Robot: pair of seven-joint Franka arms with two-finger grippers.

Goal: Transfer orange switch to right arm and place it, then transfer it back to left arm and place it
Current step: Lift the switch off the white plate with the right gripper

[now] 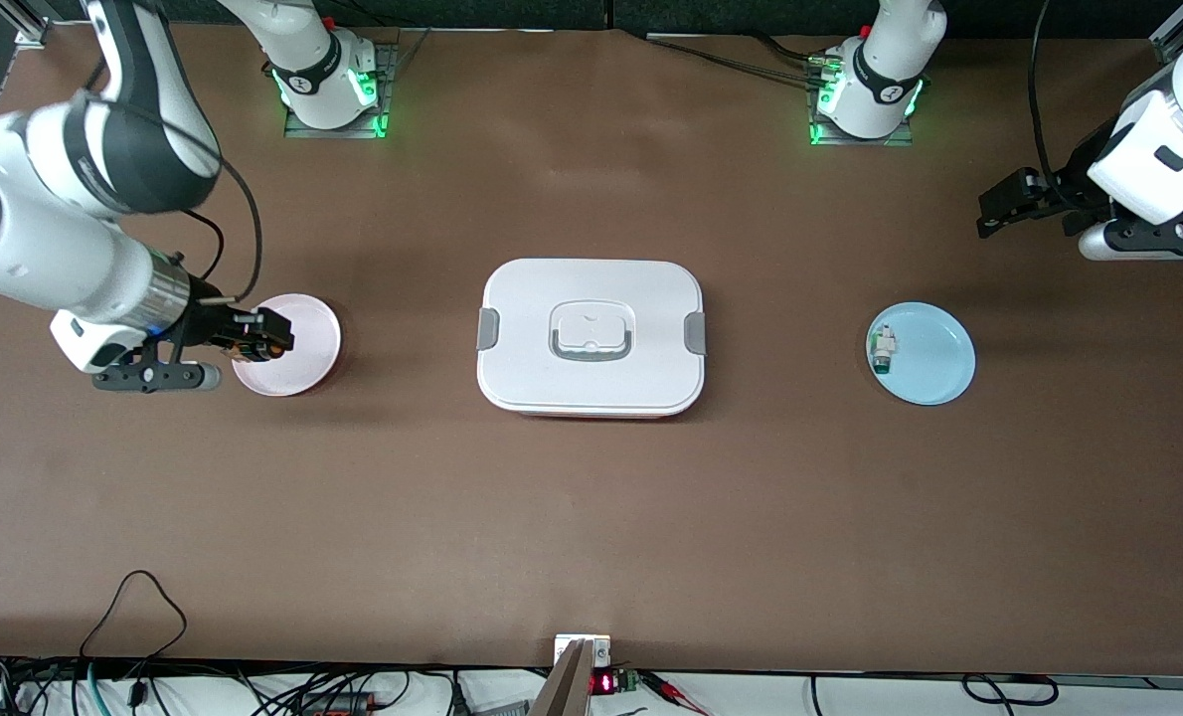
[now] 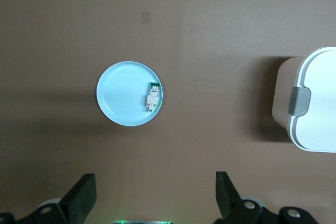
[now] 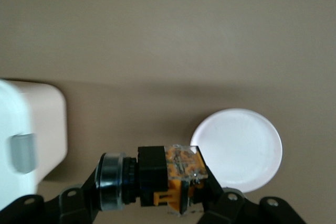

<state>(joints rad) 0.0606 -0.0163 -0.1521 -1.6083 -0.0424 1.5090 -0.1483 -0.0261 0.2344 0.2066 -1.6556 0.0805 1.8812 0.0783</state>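
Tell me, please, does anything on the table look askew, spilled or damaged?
Nothing stands out. The box sits closed and square between the plates, the white-and-green component lies on the blue plate, and the right gripper holds the orange switch over the pink plate.

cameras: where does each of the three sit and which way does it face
Front view: high across the table, facing both arms' bases; right gripper holds the black-and-orange switch over the pink plate.
Left wrist view: looks down past the open left gripper at the round pale blue plate.
Right wrist view: looks down past the held switch.
All three show the large white latched box.
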